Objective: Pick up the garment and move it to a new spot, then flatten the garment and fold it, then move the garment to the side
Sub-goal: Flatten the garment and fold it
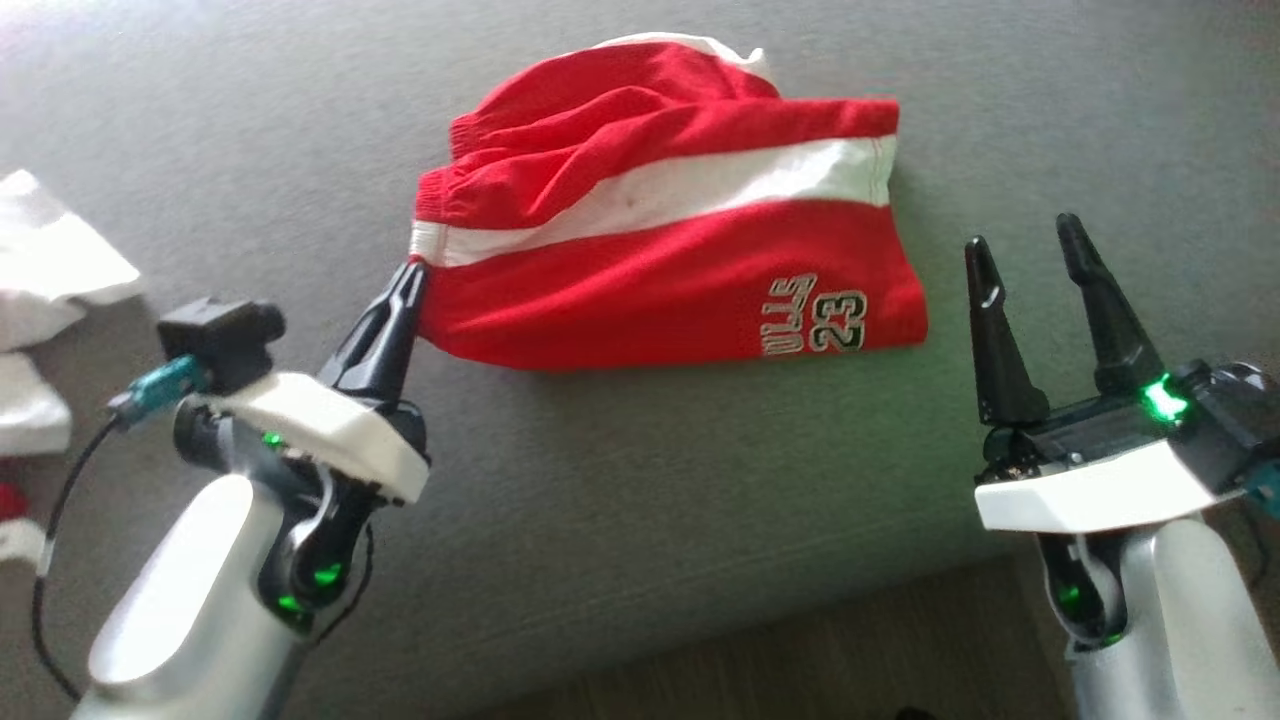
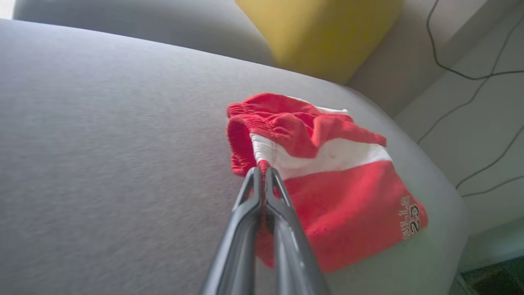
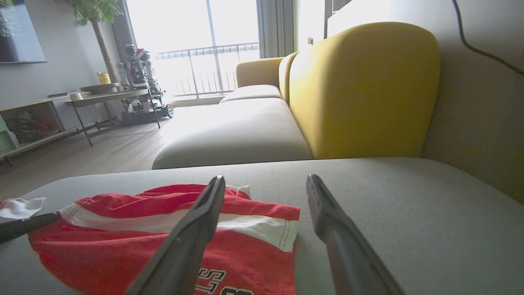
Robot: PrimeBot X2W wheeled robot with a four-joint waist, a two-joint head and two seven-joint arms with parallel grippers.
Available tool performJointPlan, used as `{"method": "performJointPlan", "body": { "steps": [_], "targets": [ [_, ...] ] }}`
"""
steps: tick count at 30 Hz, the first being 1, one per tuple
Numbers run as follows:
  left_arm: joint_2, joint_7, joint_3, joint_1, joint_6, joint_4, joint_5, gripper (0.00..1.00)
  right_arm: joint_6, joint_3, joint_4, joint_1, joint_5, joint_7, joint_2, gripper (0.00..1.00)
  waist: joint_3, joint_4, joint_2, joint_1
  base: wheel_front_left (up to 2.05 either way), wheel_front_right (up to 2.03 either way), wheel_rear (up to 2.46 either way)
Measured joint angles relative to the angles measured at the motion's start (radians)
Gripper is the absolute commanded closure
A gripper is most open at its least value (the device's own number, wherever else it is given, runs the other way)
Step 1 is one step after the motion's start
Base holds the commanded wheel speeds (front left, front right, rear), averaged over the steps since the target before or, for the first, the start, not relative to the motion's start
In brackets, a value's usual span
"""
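Observation:
The garment (image 1: 660, 250) is a pair of red shorts with a white stripe and the number 23, lying partly folded on the grey couch seat (image 1: 650, 500). My left gripper (image 1: 415, 268) is shut on its left waistband corner, where the white stripe ends. The left wrist view shows the fingers pinched together on that corner of the garment (image 2: 339, 196), left gripper (image 2: 262, 170). My right gripper (image 1: 1022, 235) stands open just right of the shorts' hem, with nothing between its fingers. In the right wrist view the garment (image 3: 102, 241) lies low left of the open right gripper (image 3: 266, 182).
White cloths (image 1: 45, 270) lie at the left edge of the seat. The couch's front edge runs across the lower right, with wooden floor (image 1: 850, 650) below. A yellow backrest cushion (image 3: 360, 86) stands behind the seat. Black cables (image 2: 470, 73) hang on the wall.

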Motion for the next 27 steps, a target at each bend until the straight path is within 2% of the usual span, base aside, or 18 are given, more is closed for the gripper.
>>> {"method": "performJointPlan", "body": {
  "steps": [8,9,10,11,12,19,24,27],
  "targets": [
    [0.002,-0.149,0.022,0.035,0.009,0.058,0.042,1.0,0.0,-0.028,0.091,-0.016,0.109,0.0,0.0,0.0,0.008,0.091,0.0,0.0,0.0,0.0,0.0],
    [-0.003,-0.16,0.024,0.041,0.009,0.066,0.046,0.89,0.0,-0.029,0.111,-0.026,0.118,0.0,0.0,0.0,0.008,0.098,0.0,0.0,0.0,0.0,0.0],
    [-0.009,-0.168,0.026,0.048,0.009,0.075,0.046,0.56,0.0,-0.029,0.132,-0.04,0.13,0.0,0.0,0.0,0.008,0.105,0.0,0.0,0.0,0.0,0.0],
    [-0.019,-0.173,0.029,0.053,0.01,0.083,0.046,0.19,0.0,-0.028,0.159,-0.057,0.143,0.0,0.0,0.0,0.009,0.11,0.0,0.0,0.0,0.0,0.0],
    [-0.027,-0.178,0.032,0.059,0.014,0.089,0.048,0.0,0.0,-0.024,0.186,-0.074,0.16,0.0,0.0,0.0,0.009,0.115,0.0,0.0,0.0,0.0,0.0],
    [-0.086,-0.193,0.102,0.067,0.08,0.098,0.122,0.0,0.0,0.05,0.354,-0.163,0.234,0.0,-0.001,0.0,0.006,0.134,0.0,-0.0001,0.0,0.0,0.0],
    [-0.151,-0.194,0.179,0.12,0.097,-0.015,0.246,0.0,0.0,0.06,0.455,-0.216,0.281,0.0,-0.002,0.0,0.006,0.143,0.0,-0.0001,0.0,0.0,0.0],
    [-0.182,-0.197,0.187,0.167,0.098,-0.058,0.323,0.0,0.0,0.072,0.518,-0.25,0.308,0.0,-0.003,0.0,0.007,0.149,0.0,0.0,0.0,0.0,0.0]
  ]
}}
